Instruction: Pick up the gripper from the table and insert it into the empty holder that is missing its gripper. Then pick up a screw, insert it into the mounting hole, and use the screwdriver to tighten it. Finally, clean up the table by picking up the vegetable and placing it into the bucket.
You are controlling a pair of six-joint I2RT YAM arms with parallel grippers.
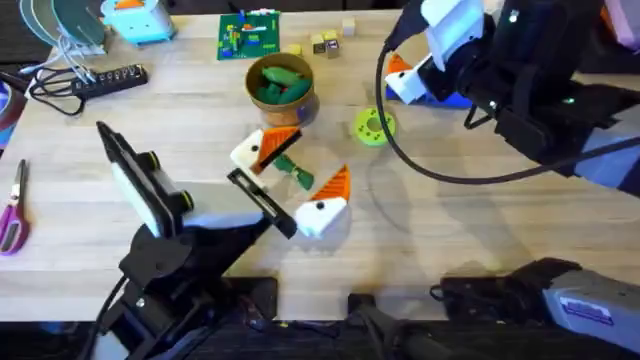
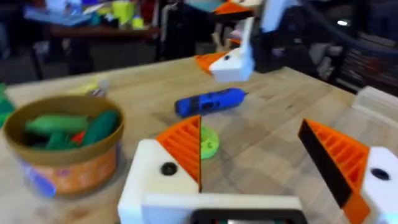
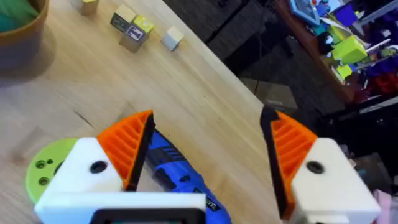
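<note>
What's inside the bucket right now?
The bucket holds green toy vegetables, with a bit of red between them. Its bottom is covered by them.

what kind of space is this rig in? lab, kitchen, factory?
Most likely a robotics lab or workshop bench. A wooden table holds a green circuit board, a power strip with cables, and scissors. The wrist views show cluttered shelves and tables behind, not a home or production line.
</note>
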